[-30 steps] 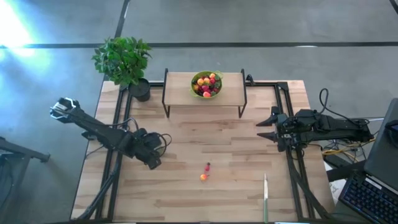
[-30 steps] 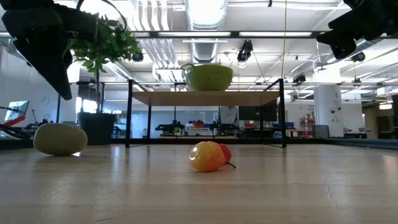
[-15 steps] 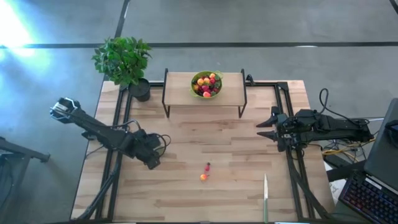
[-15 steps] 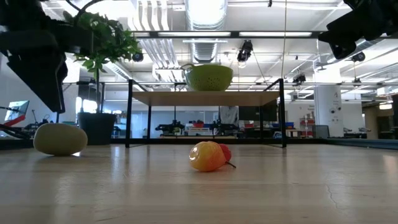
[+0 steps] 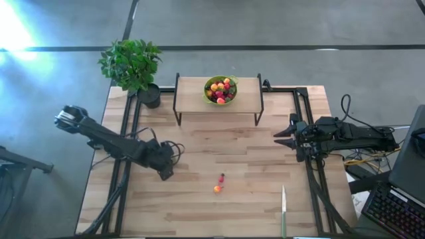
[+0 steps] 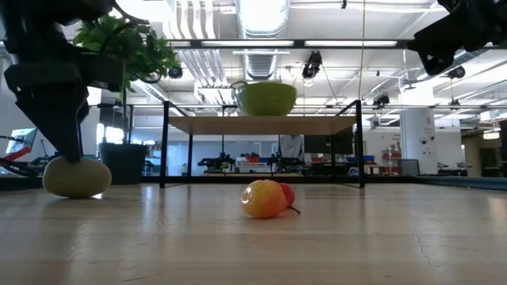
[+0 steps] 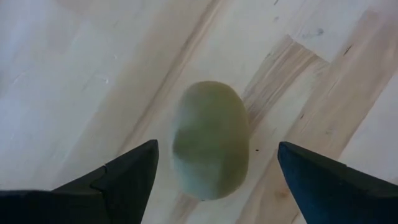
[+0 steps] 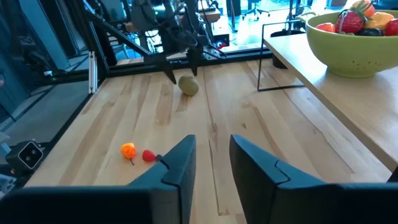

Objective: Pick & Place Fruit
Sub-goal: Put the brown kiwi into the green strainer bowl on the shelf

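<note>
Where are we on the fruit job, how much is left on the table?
Done: a pile of fruit already sits in the green bowl on the shelf. In hand: the left gripper, open, straddles the kiwi on the table, not yet closed on it. Left: the kiwi, plus an orange fruit and a red one mid-table. The right gripper waits at the right side.
</note>
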Controlling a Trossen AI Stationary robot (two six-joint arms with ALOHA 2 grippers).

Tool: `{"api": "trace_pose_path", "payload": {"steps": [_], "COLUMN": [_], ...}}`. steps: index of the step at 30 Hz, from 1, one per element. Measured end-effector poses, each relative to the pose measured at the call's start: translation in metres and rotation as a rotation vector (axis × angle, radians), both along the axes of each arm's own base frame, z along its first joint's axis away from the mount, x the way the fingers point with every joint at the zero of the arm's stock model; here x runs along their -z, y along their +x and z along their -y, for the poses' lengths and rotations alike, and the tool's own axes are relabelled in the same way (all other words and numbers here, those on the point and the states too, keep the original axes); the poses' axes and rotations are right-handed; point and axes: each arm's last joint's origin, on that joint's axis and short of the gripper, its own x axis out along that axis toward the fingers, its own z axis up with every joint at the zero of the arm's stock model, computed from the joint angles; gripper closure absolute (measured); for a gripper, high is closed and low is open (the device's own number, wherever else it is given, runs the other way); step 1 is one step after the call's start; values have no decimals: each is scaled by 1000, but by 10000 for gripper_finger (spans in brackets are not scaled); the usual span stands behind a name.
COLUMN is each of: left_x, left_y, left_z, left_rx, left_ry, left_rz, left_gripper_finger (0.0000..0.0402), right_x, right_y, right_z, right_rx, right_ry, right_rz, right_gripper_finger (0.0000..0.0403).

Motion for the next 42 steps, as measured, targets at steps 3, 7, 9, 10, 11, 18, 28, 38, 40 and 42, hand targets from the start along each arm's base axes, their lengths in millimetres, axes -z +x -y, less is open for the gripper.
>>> {"api": "trace_pose_path", "payload": {"steps": [3,7,9,10,11,18,28,38,40,42], "left_x": [6,14,18,20,21,30,36,39,39,38], "left_y": [4,9,12,14,15,23,27,32,33,34], "left_z": [2,3,3,3,3,0,-4,-5,-6,-6], "left_rx": [10,15,28,30,33,38,34,36,34,28], "left_ry": [2,-3,-4,-2,0,-18,-31,-24,-10,1], "left_rz": [-22,-51,-61,-66,-70,-97,-115,-105,-96,-88], "left_gripper_finger": [67,67,67,67,67,67,85,129,136,142], "right_x": [0,0,0,0,0,0,0,0,0,0], "right_y": [0,0,0,0,0,0,0,0,0,0], "right_z": [0,0,0,0,0,0,0,0,0,0], "right_rx": [0,0,0,0,0,0,0,0,0,0], "right_ry": [0,0,0,0,0,0,0,0,0,0], "right_rz": [0,0,0,0,0,0,0,0,0,0], "right_gripper_finger": [320,335,342,345,348,362,350,316,310,304]}}
